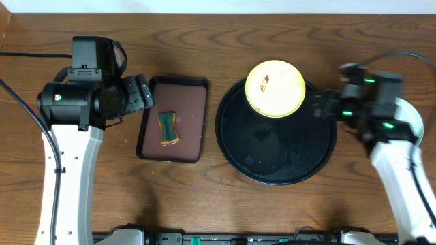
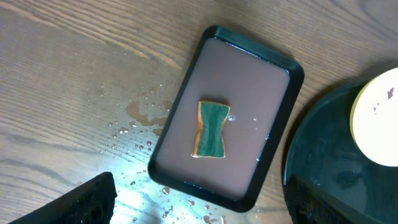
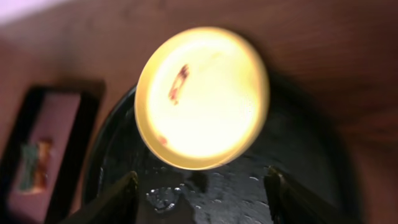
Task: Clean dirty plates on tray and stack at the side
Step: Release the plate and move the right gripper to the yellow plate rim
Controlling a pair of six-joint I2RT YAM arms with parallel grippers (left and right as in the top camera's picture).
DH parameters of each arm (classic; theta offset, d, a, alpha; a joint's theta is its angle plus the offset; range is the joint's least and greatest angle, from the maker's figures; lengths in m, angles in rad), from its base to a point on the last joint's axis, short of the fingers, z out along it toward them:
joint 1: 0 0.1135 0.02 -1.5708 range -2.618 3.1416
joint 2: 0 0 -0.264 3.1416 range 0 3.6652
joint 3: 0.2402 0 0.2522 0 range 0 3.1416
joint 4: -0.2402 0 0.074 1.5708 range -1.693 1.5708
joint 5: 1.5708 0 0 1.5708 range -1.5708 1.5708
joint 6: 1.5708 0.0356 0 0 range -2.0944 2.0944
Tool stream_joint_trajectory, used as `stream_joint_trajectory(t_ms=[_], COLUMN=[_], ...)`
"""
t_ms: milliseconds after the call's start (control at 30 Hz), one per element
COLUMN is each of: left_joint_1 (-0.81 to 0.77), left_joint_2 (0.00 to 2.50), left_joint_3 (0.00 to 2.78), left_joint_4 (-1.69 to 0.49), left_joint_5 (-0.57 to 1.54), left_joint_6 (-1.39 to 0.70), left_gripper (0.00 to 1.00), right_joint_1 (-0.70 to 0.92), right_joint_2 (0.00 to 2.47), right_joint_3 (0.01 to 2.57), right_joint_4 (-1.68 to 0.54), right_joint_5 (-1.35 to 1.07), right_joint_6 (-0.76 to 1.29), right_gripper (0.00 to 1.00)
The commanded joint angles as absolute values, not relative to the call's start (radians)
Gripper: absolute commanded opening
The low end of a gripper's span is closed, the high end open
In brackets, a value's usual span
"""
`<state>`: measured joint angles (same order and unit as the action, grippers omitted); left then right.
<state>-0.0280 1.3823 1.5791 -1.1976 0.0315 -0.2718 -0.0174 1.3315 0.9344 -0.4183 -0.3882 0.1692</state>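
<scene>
A pale yellow plate (image 1: pixel 274 88) with a small dark smear lies at the far edge of the round black tray (image 1: pixel 276 163). It also shows in the right wrist view (image 3: pixel 202 99) and at the right edge of the left wrist view (image 2: pixel 379 118). My right gripper (image 1: pixel 323 107) (image 3: pixel 202 199) is open and empty, just right of the plate over the tray. My left gripper (image 1: pixel 143 94) (image 2: pixel 199 208) is open and empty, beside the left edge of the rectangular tray (image 1: pixel 194 146). A pale bluish-green plate is partly in view behind my right arm.
The rectangular black tray (image 2: pixel 283 62) holds brownish liquid and a green and yellow sponge (image 1: pixel 168 128) (image 2: pixel 211 129). Water drops (image 2: pixel 146 115) lie on the wooden table beside it. The round tray's floor (image 3: pixel 249 186) is wet.
</scene>
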Motion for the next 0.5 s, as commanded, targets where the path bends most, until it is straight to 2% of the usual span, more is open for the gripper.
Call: stream_joint_trajectory(t_ms=[0, 67, 233, 367, 467], left_joint_1=[-0.025, -0.025, -0.025, -0.025, -0.025], left_joint_2=[1.380, 1.380, 1.380, 1.380, 1.380], left_joint_3=[1.595, 1.595, 1.595, 1.595, 1.595], left_joint_4=[-1.200, -1.200, -1.200, -1.200, -1.200], left_joint_5=[0.035, 0.035, 0.035, 0.035, 0.035], left_joint_6=[-0.266, -0.266, -0.266, -0.266, -0.266], left_gripper=[0.88, 0.88, 0.88, 0.88, 0.88], right_joint_1=[0.135, 0.172, 0.140, 0.113, 0.108], right_joint_2=[1.467, 1.589, 1.822, 1.904, 1.914], right_joint_3=[0.957, 1.035, 1.253, 1.338, 1.339], right_joint_4=[-0.369, -0.381, -0.471, -0.485, -0.483], right_joint_5=[-0.156, -0.080, 0.011, -0.031, -0.025], right_joint_6=[0.151, 0.151, 0.152, 0.152, 0.162], right_gripper=[0.59, 0.58, 0.58, 0.52, 0.44])
